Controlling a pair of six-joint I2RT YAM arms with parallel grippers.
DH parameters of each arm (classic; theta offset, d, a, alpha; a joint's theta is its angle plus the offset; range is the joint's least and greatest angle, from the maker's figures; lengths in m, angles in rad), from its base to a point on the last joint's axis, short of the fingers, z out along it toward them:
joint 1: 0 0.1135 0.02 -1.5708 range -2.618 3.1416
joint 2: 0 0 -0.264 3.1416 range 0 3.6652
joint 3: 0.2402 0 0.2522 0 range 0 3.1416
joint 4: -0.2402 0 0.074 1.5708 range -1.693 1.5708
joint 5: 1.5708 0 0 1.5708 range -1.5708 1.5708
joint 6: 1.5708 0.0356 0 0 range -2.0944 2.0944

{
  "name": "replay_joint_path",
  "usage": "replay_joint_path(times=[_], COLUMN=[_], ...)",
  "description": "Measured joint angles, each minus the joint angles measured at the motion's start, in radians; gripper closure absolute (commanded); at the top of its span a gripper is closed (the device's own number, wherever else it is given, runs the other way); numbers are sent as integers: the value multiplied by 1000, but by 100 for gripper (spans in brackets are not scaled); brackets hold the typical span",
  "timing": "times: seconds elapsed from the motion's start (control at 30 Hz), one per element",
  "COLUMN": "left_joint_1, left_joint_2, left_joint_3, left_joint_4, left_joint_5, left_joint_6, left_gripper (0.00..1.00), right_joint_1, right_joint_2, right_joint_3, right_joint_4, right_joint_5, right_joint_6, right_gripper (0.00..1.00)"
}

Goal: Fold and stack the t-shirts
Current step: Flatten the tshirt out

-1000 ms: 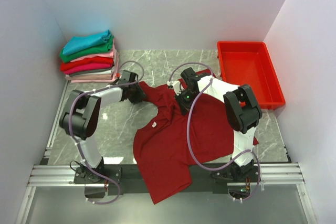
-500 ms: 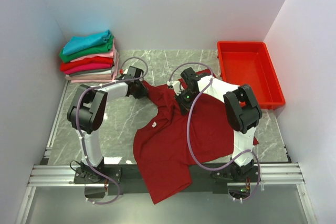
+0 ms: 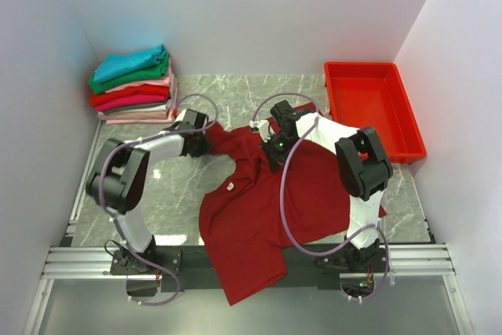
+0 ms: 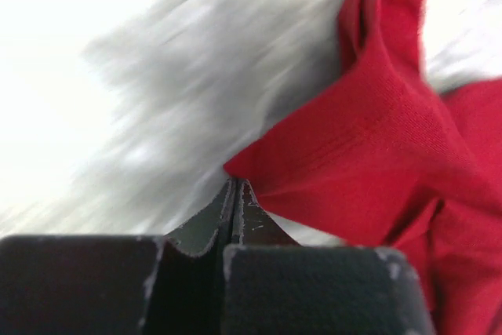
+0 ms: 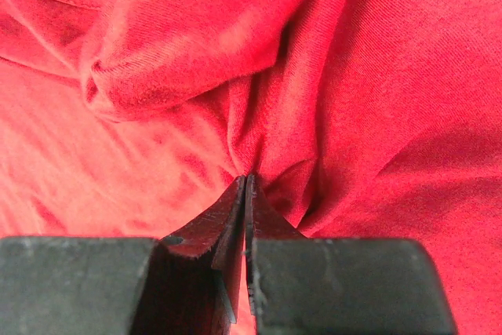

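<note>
Both arms grip a dark red t-shirt (image 3: 263,213) that lies crumpled across the marble table (image 3: 235,100) and hangs over its near edge between the arm bases. The left gripper (image 3: 202,140) sits at the shirt's far left corner. In the left wrist view its fingers (image 4: 249,213) are pressed together with only a hairline between them, pinching the tip of a hemmed fold of red cloth (image 4: 369,154); the tabletop behind is blurred. The right gripper (image 3: 272,147) bears down near the shirt's upper middle. Its fingers (image 5: 227,217) are likewise closed tight, nipping a small ridge of fabric (image 5: 353,76), with creases fanning out from the tips. A stack of folded t-shirts (image 3: 133,84), teal on top, stands in the far left corner, well apart. A red tray (image 3: 369,111) sits at the far right.
</note>
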Motion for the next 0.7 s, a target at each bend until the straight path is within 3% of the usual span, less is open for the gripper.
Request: replay_joint_path(times=[0.13, 0.17, 0.2, 0.3, 0.43, 0.6, 0.63, 0.7], left_joint_1=[30, 42, 54, 92, 165, 288, 296, 296], left_joint_2=[-137, -174, -211, -296, -346, -395, -407, -429], left_joint_3=[-136, -171, -201, -266, -304, -332, -337, -359], left_joint_4=[-57, -60, -69, -82, -79, -77, -68, -29], left_joint_5=[-11, -10, -9, -8, 18, 82, 108, 177], left_joint_6=[16, 18, 18, 19, 30, 47, 49, 54], left_gripper=[100, 100, 100, 100, 100, 99, 83, 66], right_joint_1=[0, 0, 0, 0, -1, -54, -74, -106], right_joint_2=[-12, -15, -17, -27, -60, -127, -135, -145], right_joint_3=[0, 0, 0, 1, 1, 49, 67, 89], right_joint_4=[-3, -3, -5, -24, -49, -79, -79, -70], right_joint_5=[-11, -16, -20, -47, -70, -76, -77, -79], right_joint_6=[-2, -4, -6, -27, -60, -79, -79, -80], right_gripper=[91, 87, 73, 55, 48, 47, 47, 47])
